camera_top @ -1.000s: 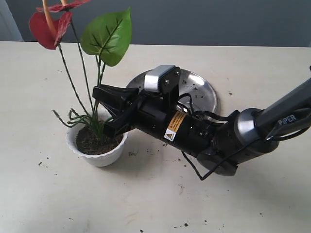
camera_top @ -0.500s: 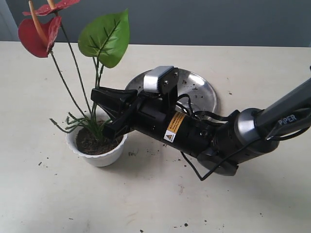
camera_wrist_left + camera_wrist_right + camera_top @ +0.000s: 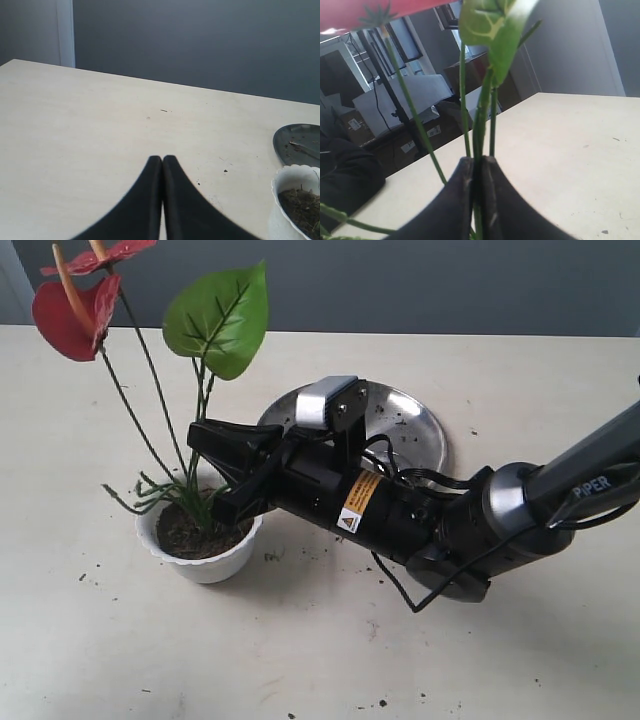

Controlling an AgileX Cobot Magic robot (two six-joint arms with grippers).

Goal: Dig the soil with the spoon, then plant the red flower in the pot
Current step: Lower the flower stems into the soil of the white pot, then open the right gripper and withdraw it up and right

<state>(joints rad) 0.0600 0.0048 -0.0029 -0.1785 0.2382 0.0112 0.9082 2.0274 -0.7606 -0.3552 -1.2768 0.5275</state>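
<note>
Fingertips of the right gripper [image 3: 477, 162] are clenched on the green stems of the red flower [image 3: 70, 320]. In the right wrist view the stems rise from between the two dark pads with no gap showing.

The grip sits low on the spray, just above the soil [image 3: 185, 533]. That looks deliberate: held near its foot, the stem ends can be steered into the earth while the tall top is left free.

The stem bases stand in the dark soil inside the pot [image 3: 205, 565]. The blooms and the broad leaf lean out well beyond its scalloped rim.

The pot rests on the table [image 3: 500, 660], just in front of the steel plate [image 3: 415, 430], which is flecked with crumbs of earth.

The right arm comes in low across that plate with the gripper turned on its side, so the jaws close across upright stems rather than down on them.

By my reading the planting is nearly done. What remains is to seat the stems firmly — the spray is top-heavy and could tip if let go loose.

The left gripper [image 3: 162, 159] is closed on nothing, tips touching, over bare table with the pot at the edge of its view. It is probably being kept out of the way.
</note>
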